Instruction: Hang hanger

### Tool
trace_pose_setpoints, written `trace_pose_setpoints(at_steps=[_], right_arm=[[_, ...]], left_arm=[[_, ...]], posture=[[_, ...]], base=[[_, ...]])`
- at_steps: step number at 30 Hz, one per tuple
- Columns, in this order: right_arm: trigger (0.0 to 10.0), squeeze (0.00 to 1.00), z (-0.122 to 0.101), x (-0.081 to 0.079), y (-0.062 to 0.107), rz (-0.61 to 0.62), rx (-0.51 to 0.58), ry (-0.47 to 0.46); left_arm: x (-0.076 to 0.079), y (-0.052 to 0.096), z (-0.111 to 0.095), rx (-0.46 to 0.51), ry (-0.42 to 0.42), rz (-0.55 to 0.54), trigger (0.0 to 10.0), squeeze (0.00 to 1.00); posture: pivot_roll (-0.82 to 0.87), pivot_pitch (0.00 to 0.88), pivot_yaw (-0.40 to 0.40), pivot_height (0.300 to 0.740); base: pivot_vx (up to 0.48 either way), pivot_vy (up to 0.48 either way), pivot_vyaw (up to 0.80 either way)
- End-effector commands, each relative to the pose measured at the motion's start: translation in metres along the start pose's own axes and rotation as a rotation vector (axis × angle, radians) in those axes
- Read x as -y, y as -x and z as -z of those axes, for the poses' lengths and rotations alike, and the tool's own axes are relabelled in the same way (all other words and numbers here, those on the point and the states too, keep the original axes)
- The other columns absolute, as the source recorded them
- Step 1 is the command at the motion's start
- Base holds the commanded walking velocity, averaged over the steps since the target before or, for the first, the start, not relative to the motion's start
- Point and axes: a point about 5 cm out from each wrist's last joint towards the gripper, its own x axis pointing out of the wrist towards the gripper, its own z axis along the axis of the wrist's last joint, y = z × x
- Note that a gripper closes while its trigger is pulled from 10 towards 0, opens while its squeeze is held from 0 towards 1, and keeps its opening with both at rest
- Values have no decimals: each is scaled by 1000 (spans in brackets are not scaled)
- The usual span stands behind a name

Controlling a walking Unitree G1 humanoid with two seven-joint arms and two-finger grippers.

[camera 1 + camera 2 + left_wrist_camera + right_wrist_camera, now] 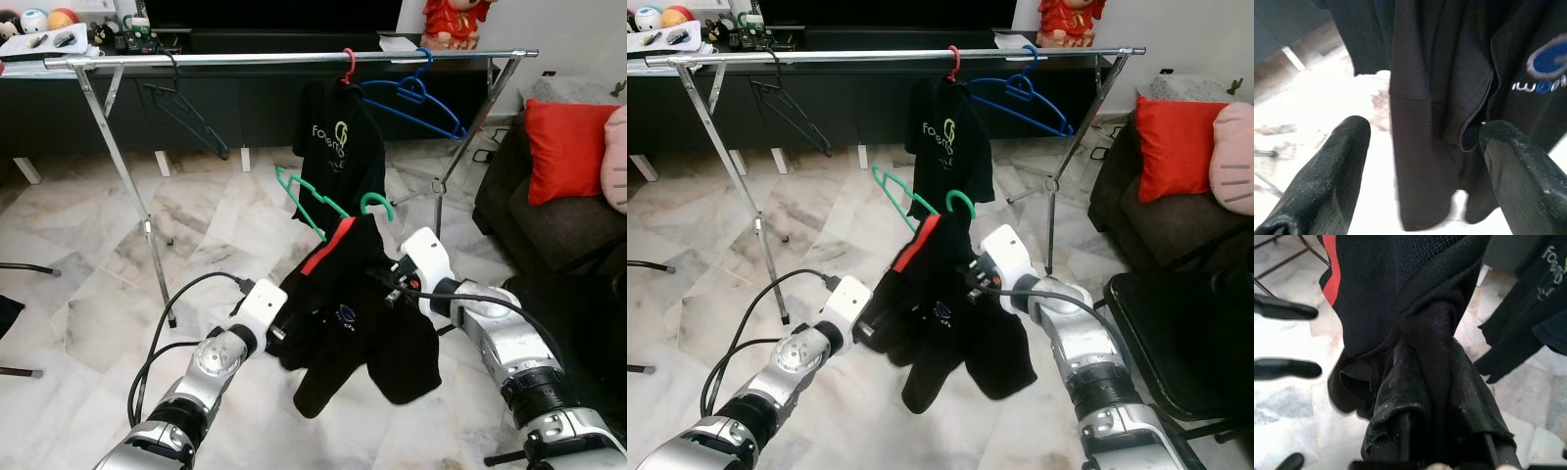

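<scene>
Clenching the black shirt [358, 323], right gripper [392, 284] holds the green hanger [313, 201] hook-up; left gripper [1420, 156] spread

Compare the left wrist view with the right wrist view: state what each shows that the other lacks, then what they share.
Left wrist view: the left gripper open, its fingers apart before hanging cloth, and a blue-and-white logo.

Right wrist view: the right gripper shut on bunched fabric, a red stripe, and a second shirt with pale lettering beyond.

Both: the black garment and the marble floor.
</scene>
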Motion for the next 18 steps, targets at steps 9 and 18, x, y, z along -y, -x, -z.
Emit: trace_pose_setpoints(at_steps=[9, 18], right_arm=[[0, 0, -44, -26, -17, -79, 107, 32], [0, 0, -58, -39, -20, -119, 125, 50]], left_arm=[[15, -4, -3, 7, -63, 31, 10000, 0], [14, -6, -8, 32, -150, -26, 10000, 0]], posture=[[-37, 171, -102, 740], [-37, 163, -106, 740]], base=[[0, 0, 0], [0, 0, 0]])
